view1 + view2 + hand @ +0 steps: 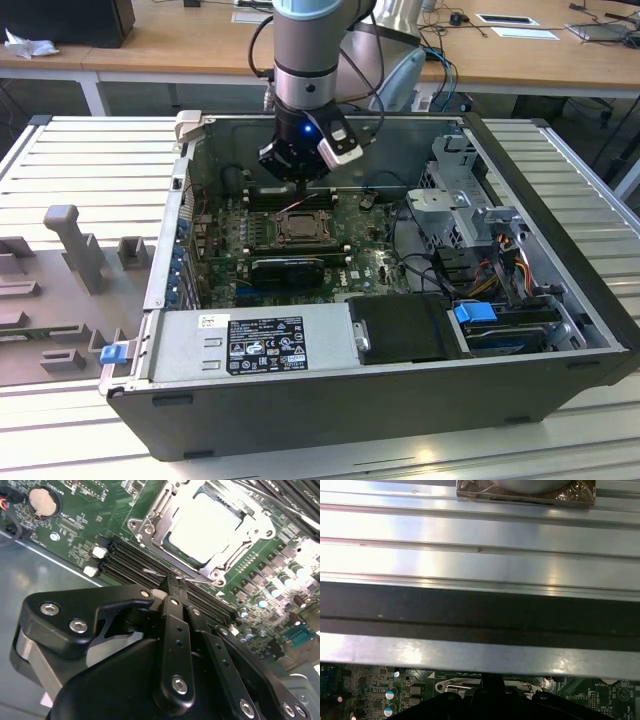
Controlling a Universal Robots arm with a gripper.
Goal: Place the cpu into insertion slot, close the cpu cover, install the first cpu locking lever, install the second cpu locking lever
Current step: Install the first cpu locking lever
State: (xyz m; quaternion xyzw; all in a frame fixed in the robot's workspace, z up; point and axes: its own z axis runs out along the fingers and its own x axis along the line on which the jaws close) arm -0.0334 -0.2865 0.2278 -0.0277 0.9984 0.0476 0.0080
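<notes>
I have the gripper [300, 178] low inside the open case [560, 330], upper centre of the exterior view, hanging just above the board's [365, 265] far edge and just behind the slot [297, 228]. In the second wrist view the fingertips [176, 586] sit together at mid-frame, the jaws closed on a thin wire lever [197, 580] that runs along the near edge of the slot [150, 535], beside the black memory slots [130, 560]. The cpu [205, 527] already lies in the slot, its pale top glaring bright in the upper centre of that frame, and the cover [167, 505] lies flat around it as a grey frame. A coin battery [41, 501] shows at the upper left. In the first wrist view I see ribbed metal table [470, 530] across the upper half, a dark case wall [470, 615] below it, and a strip of green board [365, 690] along the bottom edge.
</notes>
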